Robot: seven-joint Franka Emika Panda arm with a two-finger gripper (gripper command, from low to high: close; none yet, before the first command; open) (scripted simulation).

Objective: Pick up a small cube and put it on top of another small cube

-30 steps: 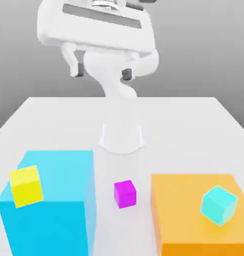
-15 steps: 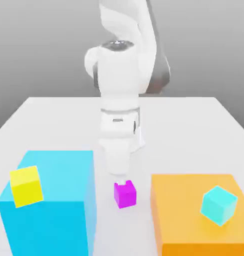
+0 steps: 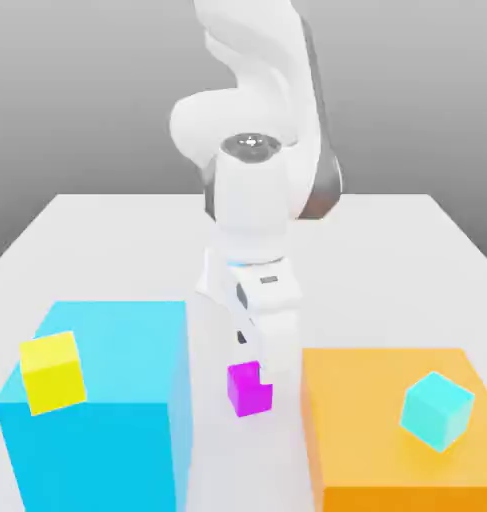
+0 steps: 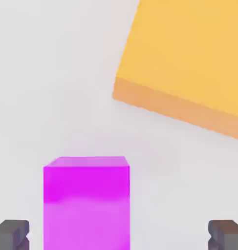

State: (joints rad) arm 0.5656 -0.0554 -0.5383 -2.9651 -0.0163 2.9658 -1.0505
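Cannot see the far right corner of the magenta cube (image 3: 247, 393), hidden behind the gripper (image 4: 119, 235) in the exterior view. Loses the near parts of the blue block (image 3: 102, 450) on the left and the orange block (image 3: 362, 430) on the right to that view's edges, likewise the upper arm (image 3: 257, 110). In the hand view, crops magenta cube, orange block and fingertips (image 4: 12, 234).

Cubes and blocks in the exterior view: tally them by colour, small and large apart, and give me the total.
Small magenta cube: 1
Small yellow cube: 1
Small cyan cube: 1
Large blue block: 1
Large orange block: 1
Total: 5
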